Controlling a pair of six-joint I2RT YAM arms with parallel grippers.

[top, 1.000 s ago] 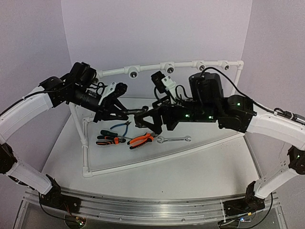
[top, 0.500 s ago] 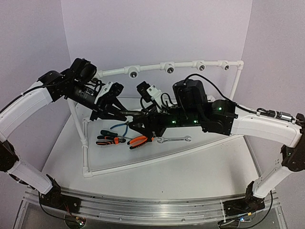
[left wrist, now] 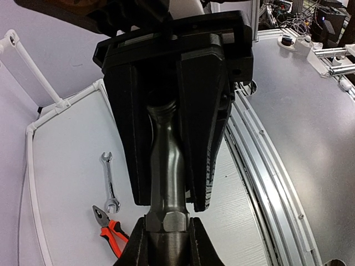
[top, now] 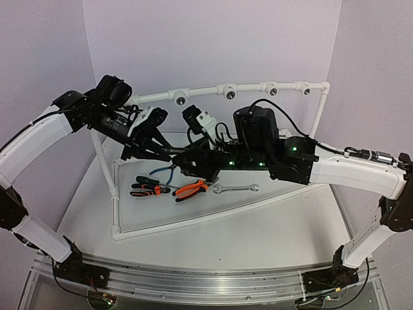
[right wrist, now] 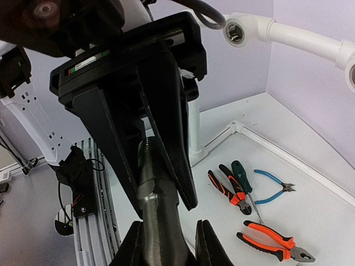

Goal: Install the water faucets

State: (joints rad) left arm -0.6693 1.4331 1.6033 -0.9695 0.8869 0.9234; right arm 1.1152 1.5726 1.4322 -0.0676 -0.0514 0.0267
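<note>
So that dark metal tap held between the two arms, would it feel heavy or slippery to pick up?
Probably stiff and heavy for its size: the tap looks like solid metal. Its smooth, shiny body could be slippery; the hex section likely grips better. Being rounded, it might roll if set down.

You have the faucet (left wrist: 165, 166) in the air over the table (top: 271, 226), with the left gripper (left wrist: 169, 202) on its left end and the right gripper (right wrist: 161, 208) on its right end, tip to tip. On the table below, inside the frame (top: 229, 91), there are from left to right a screwdriver and pliers (top: 145, 188) side by side, another pliers (top: 191, 189) and the wrench (top: 235, 188). The cutters (top: 166, 171) lie behind them, under the faucet, and the frame's raised rail runs behind everything.
</note>
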